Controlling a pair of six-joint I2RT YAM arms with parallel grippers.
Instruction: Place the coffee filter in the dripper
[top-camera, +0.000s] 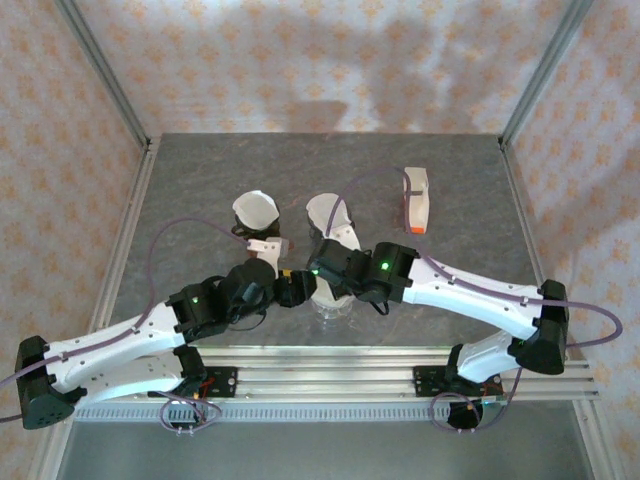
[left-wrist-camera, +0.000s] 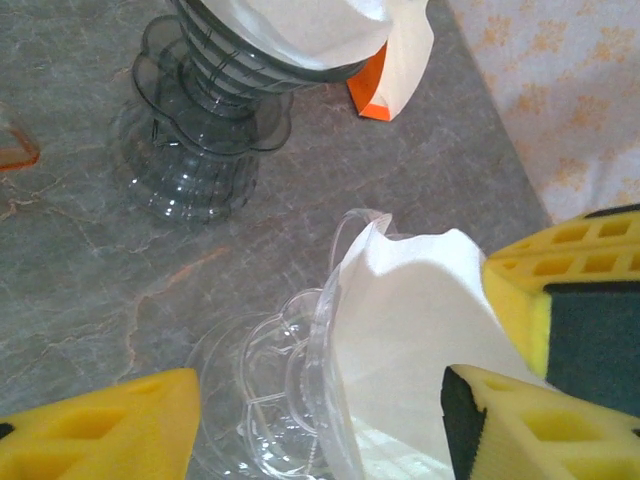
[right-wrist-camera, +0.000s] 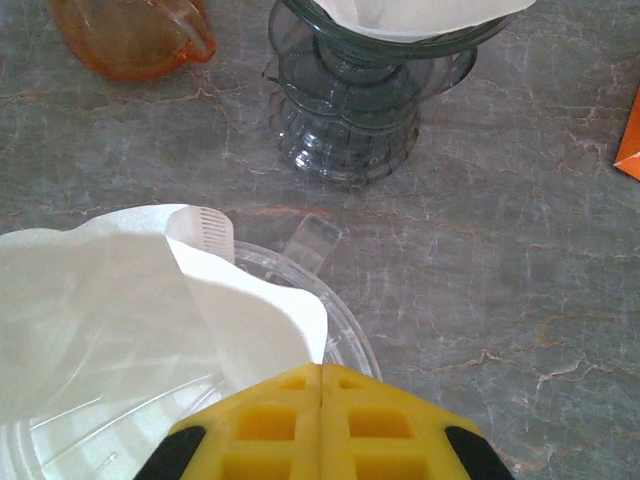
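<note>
Left hand (top-camera: 291, 291), right hand (top-camera: 322, 271) meet mid-table over clear dripper (top-camera: 332, 308) — white filter (top-camera: 326, 292) at its rim.

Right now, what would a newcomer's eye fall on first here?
At mid-table the yellow right gripper pinches a white paper filter sitting in a clear plastic dripper. Just behind stands a smoky grey ribbed dripper already lined with paper, with an orange-and-white carton farther back right.

Orange glass jug (right-wrist-camera: 130, 35) on grey marbled table (top-camera: 200, 180); white-orange packet (top-camera: 417, 200) toward far right side.
</note>
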